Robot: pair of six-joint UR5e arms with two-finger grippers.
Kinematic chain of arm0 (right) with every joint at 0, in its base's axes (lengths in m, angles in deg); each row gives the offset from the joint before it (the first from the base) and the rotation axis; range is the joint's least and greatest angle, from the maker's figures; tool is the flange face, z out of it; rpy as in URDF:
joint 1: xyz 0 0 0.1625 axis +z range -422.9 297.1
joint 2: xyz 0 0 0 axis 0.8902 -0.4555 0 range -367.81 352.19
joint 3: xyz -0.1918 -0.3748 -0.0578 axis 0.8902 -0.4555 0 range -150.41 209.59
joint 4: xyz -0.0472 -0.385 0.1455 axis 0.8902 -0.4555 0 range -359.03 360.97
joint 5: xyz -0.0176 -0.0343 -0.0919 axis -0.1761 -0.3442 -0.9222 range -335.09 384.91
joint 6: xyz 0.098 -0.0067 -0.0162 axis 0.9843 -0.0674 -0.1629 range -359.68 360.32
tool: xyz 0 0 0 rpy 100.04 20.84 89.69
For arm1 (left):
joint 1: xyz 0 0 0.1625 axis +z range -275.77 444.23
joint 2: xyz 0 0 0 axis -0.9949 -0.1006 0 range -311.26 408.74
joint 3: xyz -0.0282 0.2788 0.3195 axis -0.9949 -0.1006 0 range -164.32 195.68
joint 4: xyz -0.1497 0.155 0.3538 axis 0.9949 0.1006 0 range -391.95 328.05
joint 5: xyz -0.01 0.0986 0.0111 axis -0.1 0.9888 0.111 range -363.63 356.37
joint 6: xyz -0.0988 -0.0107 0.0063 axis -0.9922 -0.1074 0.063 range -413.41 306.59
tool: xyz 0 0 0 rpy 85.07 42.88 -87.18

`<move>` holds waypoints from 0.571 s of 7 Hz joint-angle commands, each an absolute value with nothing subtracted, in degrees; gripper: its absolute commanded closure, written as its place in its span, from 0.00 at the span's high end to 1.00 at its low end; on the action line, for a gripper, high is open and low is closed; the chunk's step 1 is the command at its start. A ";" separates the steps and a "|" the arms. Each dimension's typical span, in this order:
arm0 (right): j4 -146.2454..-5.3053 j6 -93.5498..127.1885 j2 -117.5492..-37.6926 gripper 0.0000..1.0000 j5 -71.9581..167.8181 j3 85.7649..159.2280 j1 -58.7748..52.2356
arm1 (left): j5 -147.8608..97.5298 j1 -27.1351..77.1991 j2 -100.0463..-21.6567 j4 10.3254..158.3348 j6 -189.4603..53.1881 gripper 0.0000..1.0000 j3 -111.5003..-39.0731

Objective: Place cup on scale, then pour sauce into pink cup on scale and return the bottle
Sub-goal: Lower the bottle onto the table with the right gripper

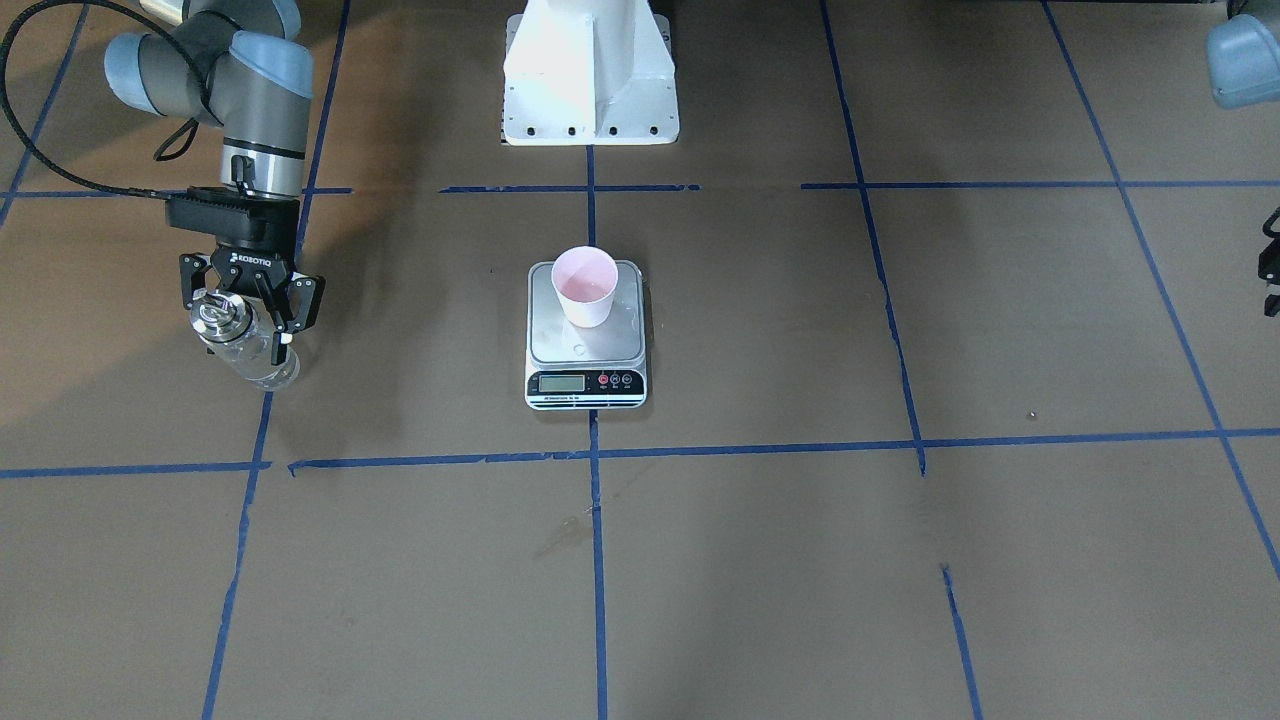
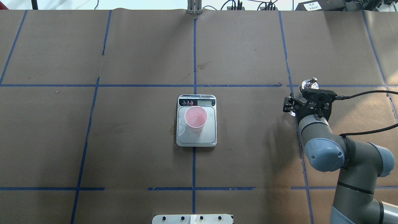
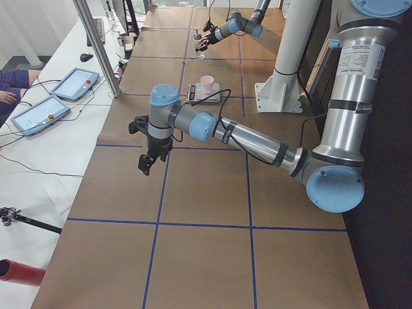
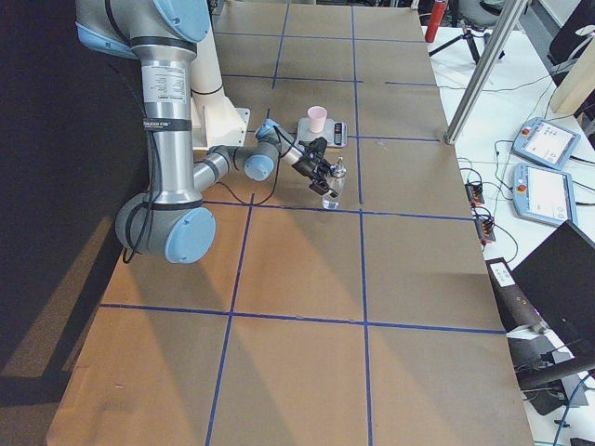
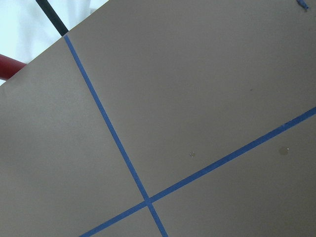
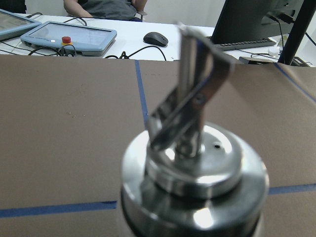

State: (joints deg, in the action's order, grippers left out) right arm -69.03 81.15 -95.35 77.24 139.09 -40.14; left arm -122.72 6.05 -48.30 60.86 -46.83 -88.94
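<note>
While the right gripper [image 1: 247, 322] straddles the one bottle [image 1: 258, 358], which stands roughly upright directly beneath it, I cannot tell whether its fingers clamp the glass or merely flank it. The one cup [image 1: 585, 285], holding liquid, sits on the one scale [image 1: 585, 350] well off to this gripper's left. The left gripper [image 3: 147, 161], wide open, hangs farther away, beyond the scale.

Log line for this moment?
cup on scale | bottle upright, right hand around it, grip unclear | left hand clear of scale
</note>
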 commanded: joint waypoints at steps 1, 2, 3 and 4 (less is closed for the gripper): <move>-68.99 83.54 -95.44 0.00 78.61 138.66 -40.14 | -122.72 6.09 -48.46 60.86 -46.81 1.00 -88.91; -68.99 83.55 -95.44 0.00 78.70 138.14 -40.14 | -122.72 6.09 -48.64 60.86 -46.81 1.00 -88.91; -68.99 83.55 -95.61 0.00 78.70 138.05 -40.14 | -122.72 6.09 -48.73 60.86 -46.81 1.00 -88.91; -68.99 83.55 -95.70 0.00 78.70 138.05 -40.14 | -122.72 6.09 -48.81 60.86 -46.90 1.00 -88.91</move>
